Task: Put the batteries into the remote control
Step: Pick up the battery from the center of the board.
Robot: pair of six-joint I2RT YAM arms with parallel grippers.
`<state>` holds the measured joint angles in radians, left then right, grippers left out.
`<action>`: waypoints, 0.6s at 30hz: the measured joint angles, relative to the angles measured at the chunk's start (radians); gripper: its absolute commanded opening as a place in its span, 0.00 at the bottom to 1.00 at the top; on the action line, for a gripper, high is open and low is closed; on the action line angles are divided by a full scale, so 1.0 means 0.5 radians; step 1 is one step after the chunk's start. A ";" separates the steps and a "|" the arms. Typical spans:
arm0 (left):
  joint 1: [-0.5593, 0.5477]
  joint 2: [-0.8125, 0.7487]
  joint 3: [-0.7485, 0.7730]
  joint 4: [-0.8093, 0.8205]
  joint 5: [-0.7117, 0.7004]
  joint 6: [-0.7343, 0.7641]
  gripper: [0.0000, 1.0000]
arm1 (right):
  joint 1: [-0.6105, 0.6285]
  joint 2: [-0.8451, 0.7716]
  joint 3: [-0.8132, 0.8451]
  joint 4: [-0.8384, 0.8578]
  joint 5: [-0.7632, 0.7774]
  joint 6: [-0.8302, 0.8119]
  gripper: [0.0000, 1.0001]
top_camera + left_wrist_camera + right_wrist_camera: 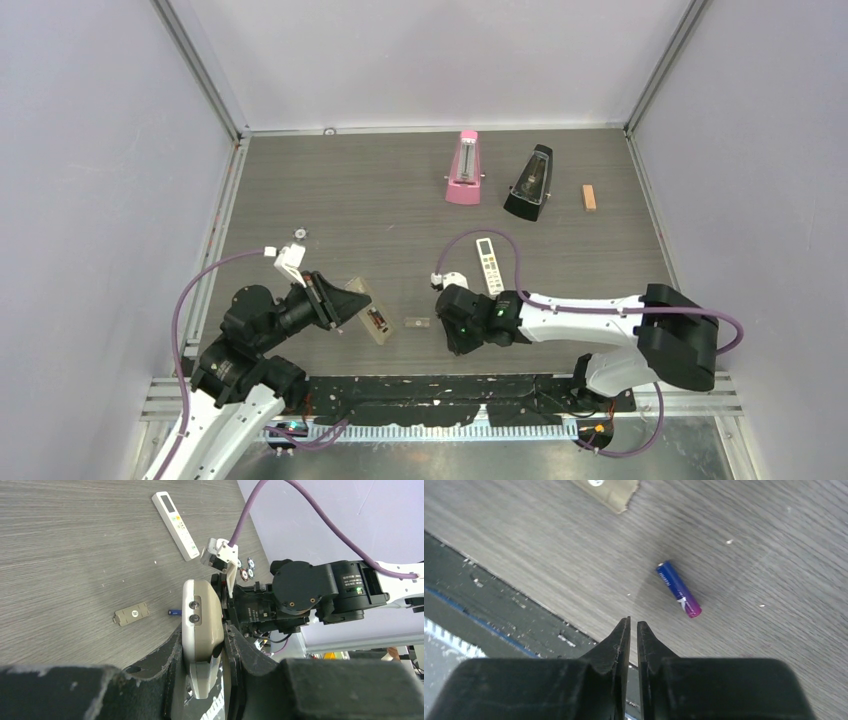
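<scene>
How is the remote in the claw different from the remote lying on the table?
The held remote is pinched in the left claw; the table remote lies free on the table. The held remote shows its beige back; the table remote shows its white face, buttons and screen. Both are light-coloured remotes.

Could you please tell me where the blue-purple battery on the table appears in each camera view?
Top external: cannot make it out.
Left wrist: battery lies left of centre, just right of the beige cover plate.
Right wrist: right of centre, lying diagonally.
Shared landmark: the cover plate, lower centre in top external, top edge in right wrist.
</scene>
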<state>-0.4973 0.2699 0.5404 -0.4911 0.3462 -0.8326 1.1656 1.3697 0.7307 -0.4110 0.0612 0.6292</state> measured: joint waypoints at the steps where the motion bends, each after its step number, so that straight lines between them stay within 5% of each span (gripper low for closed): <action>1: 0.000 0.000 0.000 -0.001 -0.007 0.001 0.00 | 0.000 0.014 -0.008 0.001 0.021 0.031 0.14; 18: 0.000 -0.014 0.000 -0.064 -0.047 0.011 0.00 | -0.063 0.101 -0.079 0.014 0.387 0.359 0.11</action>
<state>-0.4973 0.2630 0.5404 -0.5232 0.3225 -0.8268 1.1343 1.4204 0.6910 -0.4042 0.2546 0.8089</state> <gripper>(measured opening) 0.278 0.110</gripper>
